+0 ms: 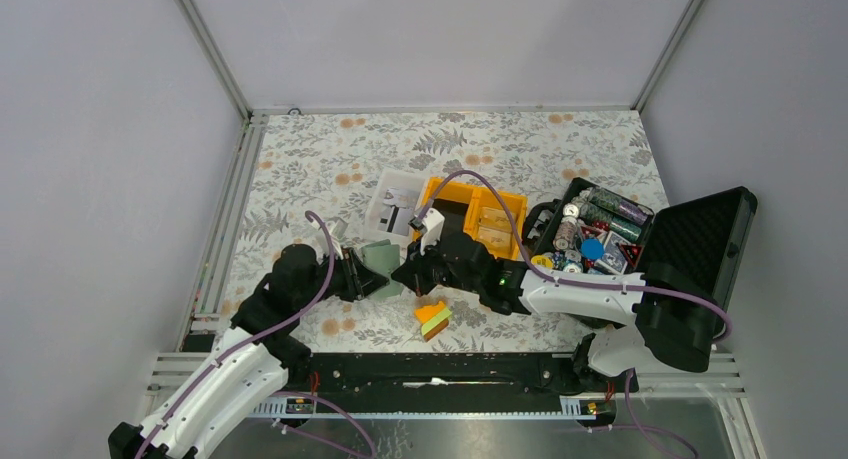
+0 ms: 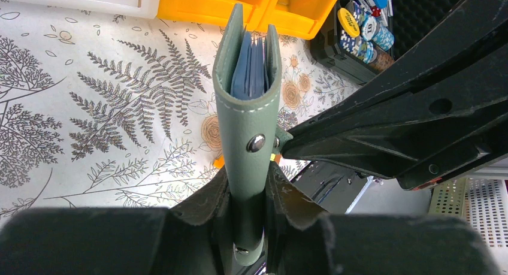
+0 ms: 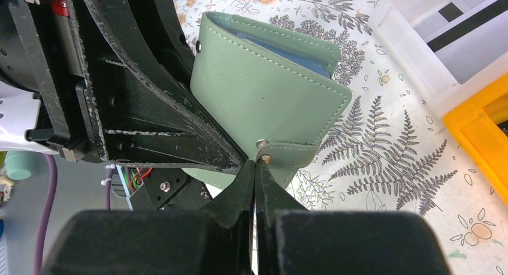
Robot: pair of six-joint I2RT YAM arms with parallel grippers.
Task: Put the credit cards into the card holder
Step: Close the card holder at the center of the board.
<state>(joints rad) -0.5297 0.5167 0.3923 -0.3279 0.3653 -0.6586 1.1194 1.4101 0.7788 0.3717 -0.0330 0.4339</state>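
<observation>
Between the fingers of the left claw (image 2: 248,188): card holder (image 2: 245,107), folded, held on edge above the worktop (image 2: 108,107) and clamped at its snap-strap end. Blue inner leaves show at the end farthest from that claw. Right claw (image 3: 254,167) fully closed, tips against the strap beside the snap; cannot tell if it pinches the strap. Ahead-right of it, a white black-striped credit card (image 3: 464,23) in a clear tray (image 3: 413,65).
</observation>
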